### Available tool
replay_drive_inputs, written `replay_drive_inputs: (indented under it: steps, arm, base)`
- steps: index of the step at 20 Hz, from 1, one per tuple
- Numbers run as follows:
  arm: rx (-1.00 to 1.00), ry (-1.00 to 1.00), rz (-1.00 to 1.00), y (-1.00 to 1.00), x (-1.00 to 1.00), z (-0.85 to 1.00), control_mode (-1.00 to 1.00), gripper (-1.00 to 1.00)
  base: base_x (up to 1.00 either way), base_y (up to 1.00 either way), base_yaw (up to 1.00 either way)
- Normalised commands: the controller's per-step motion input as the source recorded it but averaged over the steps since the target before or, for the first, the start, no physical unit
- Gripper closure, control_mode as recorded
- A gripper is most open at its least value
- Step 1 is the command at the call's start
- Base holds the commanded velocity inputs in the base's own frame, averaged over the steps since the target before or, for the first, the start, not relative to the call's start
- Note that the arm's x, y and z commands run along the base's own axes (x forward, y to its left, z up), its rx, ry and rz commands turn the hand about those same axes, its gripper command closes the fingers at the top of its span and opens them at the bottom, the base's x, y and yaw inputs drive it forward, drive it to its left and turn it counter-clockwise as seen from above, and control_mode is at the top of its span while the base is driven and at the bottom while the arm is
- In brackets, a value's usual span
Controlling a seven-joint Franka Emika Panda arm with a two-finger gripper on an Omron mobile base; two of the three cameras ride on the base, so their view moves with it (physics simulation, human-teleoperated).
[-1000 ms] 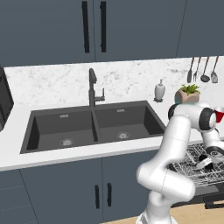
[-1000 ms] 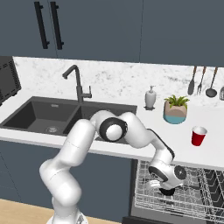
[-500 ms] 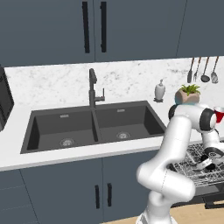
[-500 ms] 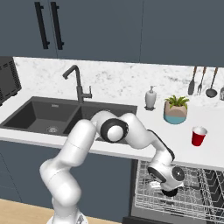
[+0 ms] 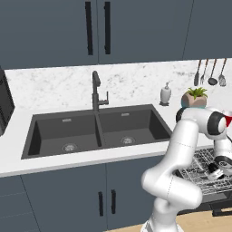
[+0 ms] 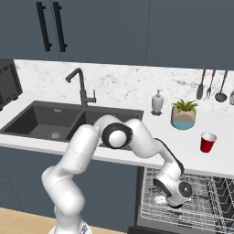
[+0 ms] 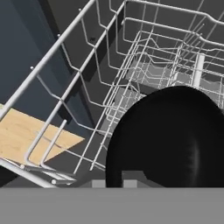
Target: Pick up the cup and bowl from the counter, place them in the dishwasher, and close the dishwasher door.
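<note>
So the red cup [image 6: 208,142] is sitting upright on the white marbled counter [image 6: 137,157], over on the right end, open side up, tapered, no handle. From the left base view just a sliver of it [image 5: 228,115] peeks out at the right edge.

The bowl [image 7: 170,138] is down inside the dishwasher's silver wire rack [image 6: 151,205]. It's round and nearly black, a big dark dome among the wires in the hand view. Can't tell if it's resting on the wires.

The dishwasher [image 5: 204,174] is open with the rack pulled out under the counter. The door [image 7: 26,57] looks like the dark panel folded down under the rack.
</note>
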Motion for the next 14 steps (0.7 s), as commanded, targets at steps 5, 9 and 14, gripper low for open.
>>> replay_drive_inputs:
  steps: [5, 9, 14]
  arm:
    - [0.00, -0.06, 0.00, 0.00, 0.00, -0.04, -1.00, 1.00]
    - [0.00, 0.00, 0.00, 0.00, 0.04, -0.12, -1.00, 1.00]
    - [0.00, 0.00, 0.00, 0.02, 0.19, -0.01, -1.00, 1.00]
  base:
    - [0.00, 0.00, 0.00]
    - [0.00, 0.00, 0.00]
    - [0.00, 0.00, 0.00]
